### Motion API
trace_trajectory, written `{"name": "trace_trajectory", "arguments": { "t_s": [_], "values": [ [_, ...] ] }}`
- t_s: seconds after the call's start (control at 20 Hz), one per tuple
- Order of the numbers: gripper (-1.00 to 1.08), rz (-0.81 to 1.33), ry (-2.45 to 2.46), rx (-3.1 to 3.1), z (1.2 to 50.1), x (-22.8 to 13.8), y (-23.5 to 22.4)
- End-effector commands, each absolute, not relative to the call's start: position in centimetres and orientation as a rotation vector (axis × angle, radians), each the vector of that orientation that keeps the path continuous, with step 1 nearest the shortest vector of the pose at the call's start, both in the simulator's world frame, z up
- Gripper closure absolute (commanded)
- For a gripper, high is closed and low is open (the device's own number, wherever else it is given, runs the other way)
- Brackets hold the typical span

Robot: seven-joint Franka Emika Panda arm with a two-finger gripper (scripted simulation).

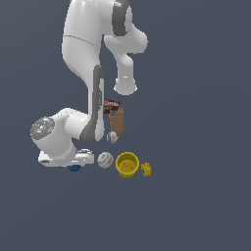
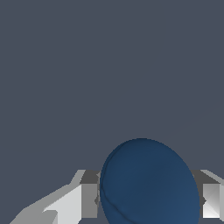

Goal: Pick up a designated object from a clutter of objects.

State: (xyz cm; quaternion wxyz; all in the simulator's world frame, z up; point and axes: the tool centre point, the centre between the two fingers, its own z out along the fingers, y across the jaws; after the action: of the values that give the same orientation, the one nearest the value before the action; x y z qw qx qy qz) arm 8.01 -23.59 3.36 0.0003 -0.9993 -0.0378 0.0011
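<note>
— Where's the blue ball (image 2: 148, 183)?

— Low under the wrist, between the gripper (image 2: 146, 201) fingers (image 2: 89, 200), one on each flank, jaws closed against it.

— And beside it?

— Toward the exterior view's right: a baseball (image 1: 105, 160), then the yellow cup (image 1: 127, 164) and a tiny yellow piece (image 1: 146, 169). Behind, a smaller white ball with dark marks, the brown box (image 1: 117, 120), the dark red packet (image 1: 112, 105).

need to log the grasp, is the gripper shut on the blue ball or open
Shut on it, it seems: in the wrist view the gripper has a finger against each side of the blue ball.
</note>
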Motion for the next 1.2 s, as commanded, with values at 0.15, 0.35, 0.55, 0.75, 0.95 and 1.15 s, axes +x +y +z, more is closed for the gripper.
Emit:
{"name": "trace_trajectory", "arguments": {
  "t_s": [0.15, 0.35, 0.55, 0.75, 0.95, 1.15],
  "values": [
    [1.08, 0.001, -0.12, -3.139, 5.0, 8.0, -22.5],
    [1.08, 0.001, -0.12, -3.139, 7.2, 8.0, -21.1],
    [1.08, 0.001, -0.12, -3.139, 10.4, 7.9, -19.1],
    [1.08, 0.001, -0.12, -3.139, 14.4, 7.7, -16.6],
    [1.08, 0.001, -0.119, -3.14, 18.7, 7.6, -13.9],
    [1.08, 0.001, -0.119, -3.14, 23.0, 7.6, -11.3]
  ]
}}
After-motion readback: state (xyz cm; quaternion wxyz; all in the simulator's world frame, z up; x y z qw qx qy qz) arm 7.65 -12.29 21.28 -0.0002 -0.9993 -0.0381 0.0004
